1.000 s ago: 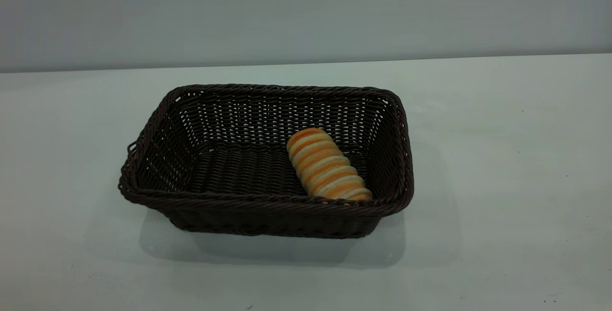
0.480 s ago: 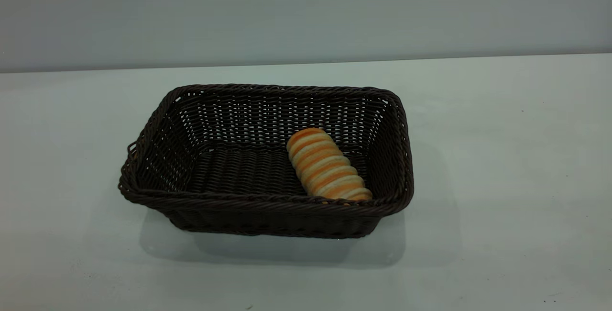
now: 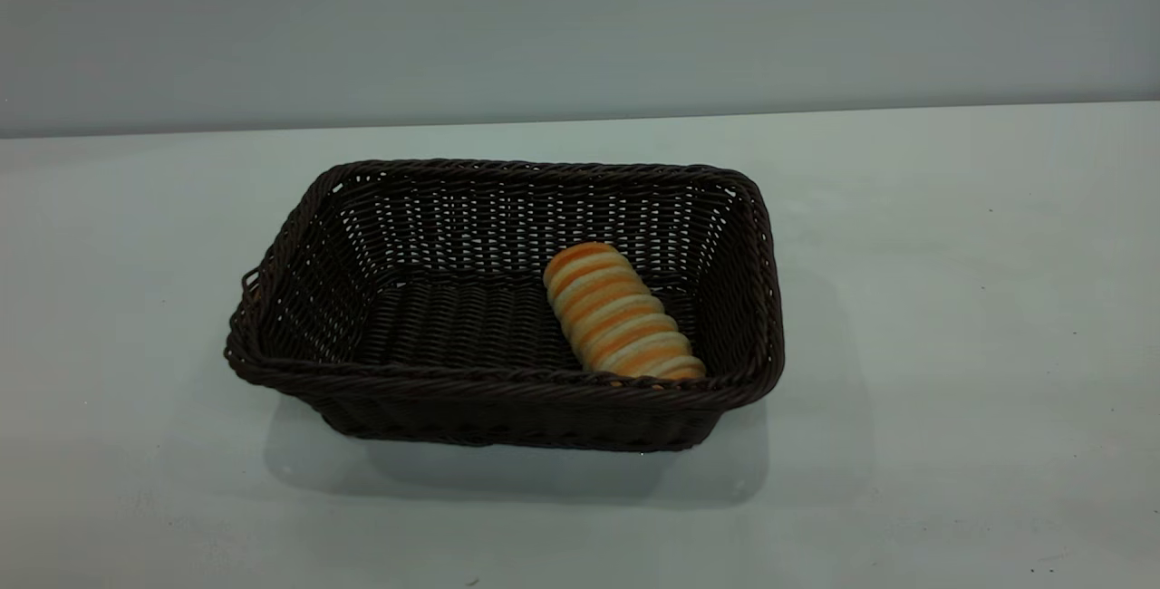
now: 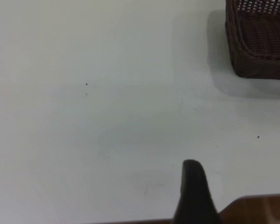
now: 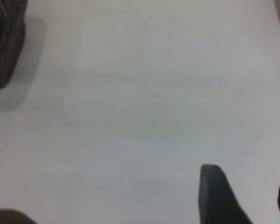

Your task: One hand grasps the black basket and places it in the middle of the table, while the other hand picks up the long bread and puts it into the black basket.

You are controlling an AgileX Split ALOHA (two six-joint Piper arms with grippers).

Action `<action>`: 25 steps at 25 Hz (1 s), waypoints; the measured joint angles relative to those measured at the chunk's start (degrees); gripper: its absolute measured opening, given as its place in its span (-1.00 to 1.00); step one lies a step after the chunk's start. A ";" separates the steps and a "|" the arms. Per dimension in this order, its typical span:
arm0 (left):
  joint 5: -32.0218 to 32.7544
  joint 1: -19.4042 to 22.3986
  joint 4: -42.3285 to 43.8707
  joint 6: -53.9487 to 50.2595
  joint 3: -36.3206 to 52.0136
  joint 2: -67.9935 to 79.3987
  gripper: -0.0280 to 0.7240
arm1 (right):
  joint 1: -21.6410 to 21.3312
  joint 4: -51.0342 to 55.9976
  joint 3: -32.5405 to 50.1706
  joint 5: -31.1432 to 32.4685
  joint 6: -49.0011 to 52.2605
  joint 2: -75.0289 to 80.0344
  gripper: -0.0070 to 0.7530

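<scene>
- Nearest the exterior camera: bare white surface of the table [image 3: 952, 444], marked only by a few dark specks, in front of the black basket [image 3: 507, 390].
- The black basket stands upright and flat on the table, roughly at its middle, its long braided front rim facing the exterior camera; judged from this placement, the basket step is done.
- Inside the black basket, the long bread [image 3: 621, 313] lies on the woven floor in the right-hand half, slanted, its near end close against the front wall and its far end pointing toward the back wall; nothing touches it. The bread step also appears done, so little or nothing of the task seems left.
- Neither arm appears in the exterior view; both are well clear of the black basket.
- Left gripper [image 4: 192, 196]: high over bare table, well apart from one corner of the black basket [image 4: 259, 42], with a brown strip, probably the table edge, at its side. Only one dark finger shows, so whether it is wide or narrow cannot be told; nothing visible is held.
- Right gripper [image 5: 252, 193]: high over bare table, well apart from the black basket [image 5: 4, 44]. Two dark fingers show with a moderate gap of table between them, holding nothing.
- Farthest: a plain grey wall behind the table.
</scene>
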 joint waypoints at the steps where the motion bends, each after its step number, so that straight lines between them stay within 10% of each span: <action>1: 0.00 0.00 0.00 0.00 0.00 0.00 0.59 | -0.45 0.00 0.00 0.00 0.00 0.00 -0.23; 25: 0.00 0.00 0.00 0.00 0.00 0.00 0.59 | -1.13 0.00 0.00 0.00 0.00 0.00 -0.36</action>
